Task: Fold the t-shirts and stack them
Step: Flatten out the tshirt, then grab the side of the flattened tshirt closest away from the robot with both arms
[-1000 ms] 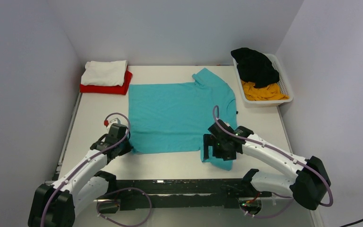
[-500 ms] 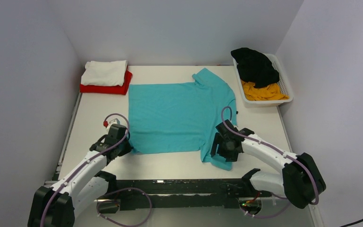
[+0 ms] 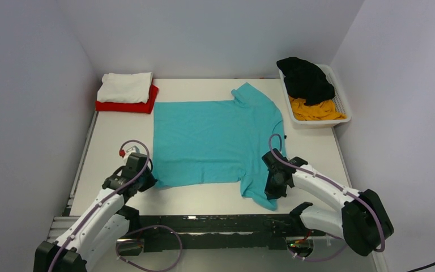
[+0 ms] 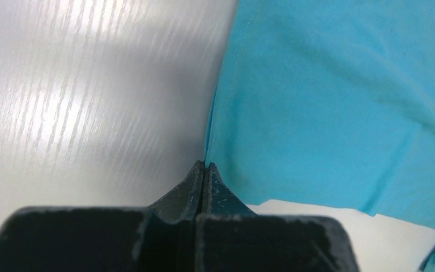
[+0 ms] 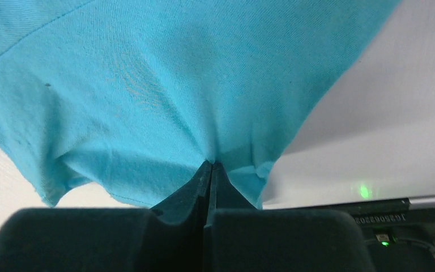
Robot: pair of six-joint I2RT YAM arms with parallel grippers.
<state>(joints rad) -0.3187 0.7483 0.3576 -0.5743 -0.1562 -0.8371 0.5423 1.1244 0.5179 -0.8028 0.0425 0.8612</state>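
Pinching teal t-shirt [image 3: 212, 141] at near hem, sleeve.

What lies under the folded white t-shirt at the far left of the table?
A red t-shirt lies under the white t-shirt; only its near and right edges show. The rest is covered, so how it is folded cannot be seen.

A basket [image 3: 344, 109] and folded stack [image 3: 126, 90] occupy far corners; table [image 3: 192, 89] between holds the teal t-shirt.
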